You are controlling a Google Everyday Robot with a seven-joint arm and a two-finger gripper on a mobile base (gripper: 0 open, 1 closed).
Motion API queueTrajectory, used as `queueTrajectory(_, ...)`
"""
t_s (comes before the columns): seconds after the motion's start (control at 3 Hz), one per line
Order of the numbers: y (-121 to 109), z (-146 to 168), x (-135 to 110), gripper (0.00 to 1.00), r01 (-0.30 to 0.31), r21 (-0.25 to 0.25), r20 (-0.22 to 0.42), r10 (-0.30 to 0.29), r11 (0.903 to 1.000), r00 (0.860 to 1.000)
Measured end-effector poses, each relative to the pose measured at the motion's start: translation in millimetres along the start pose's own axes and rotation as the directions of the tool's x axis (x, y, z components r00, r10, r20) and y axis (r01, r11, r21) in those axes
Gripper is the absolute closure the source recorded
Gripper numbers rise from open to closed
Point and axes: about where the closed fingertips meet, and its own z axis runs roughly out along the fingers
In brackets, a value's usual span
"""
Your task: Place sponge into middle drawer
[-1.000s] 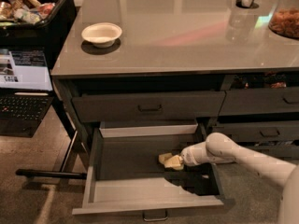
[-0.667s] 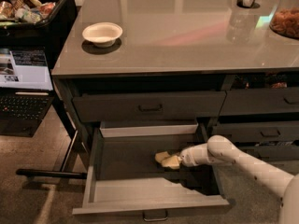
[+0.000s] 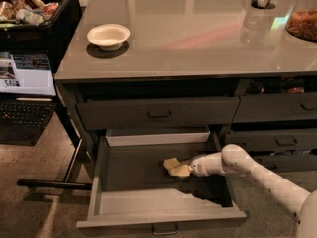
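Inside the open middle drawer, the hand is letting go of the sponge near the floor. If it opens too little, the soft block could cling and ride back out.

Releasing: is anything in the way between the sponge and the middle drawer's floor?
Nothing visible. The sponge is at the tip of the gripper, already inside the open middle drawer, whose floor around it looks bare.
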Motion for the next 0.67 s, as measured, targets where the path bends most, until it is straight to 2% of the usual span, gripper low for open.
queueTrajectory(0.33, 0.2, 0.0, -0.4, 0.0, 0.002, -0.002, 0.001, -0.002, 1.0, 1.0)
queueTrajectory(0.67, 0.2, 0.1, -0.4, 0.0, 0.002, -0.002, 0.001, -0.002, 1.0, 1.0)
